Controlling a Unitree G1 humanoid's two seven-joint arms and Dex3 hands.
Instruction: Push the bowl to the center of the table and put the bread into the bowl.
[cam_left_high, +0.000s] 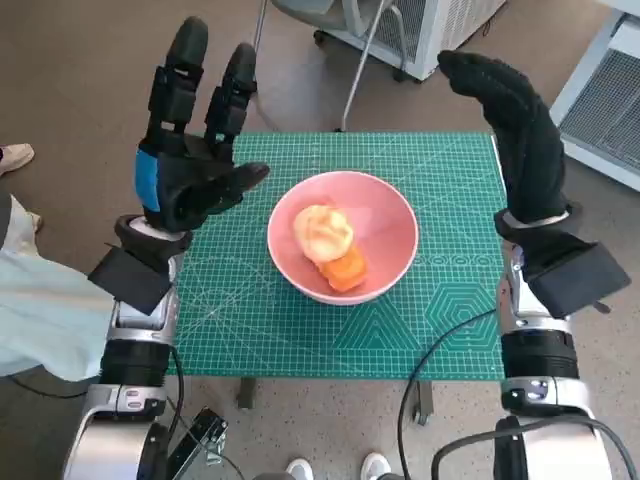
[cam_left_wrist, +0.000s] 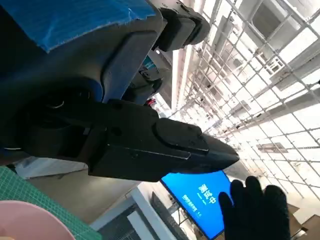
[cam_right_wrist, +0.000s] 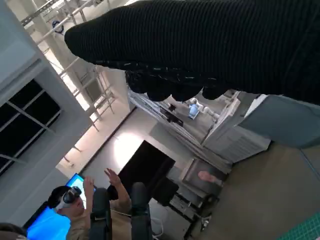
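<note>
Smooth pink round bowl sits near the middle of the green gridded cutting mat, holding a pale glossy lumpy bread roll beside an orange piece that it partly hides. Left black blue-taped hand hovers released, fingers spread; right knitted-gloved hand likewise holds nothing, its fingertips hard to make out.

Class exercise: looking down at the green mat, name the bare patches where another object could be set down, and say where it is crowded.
Bare mat lies between the pink bowl and the raised right hand, and along the near edge below the bowl. The centre is crowded: the bowl holds the bread and an orange item. The left hand hangs over the mat's left edge.
</note>
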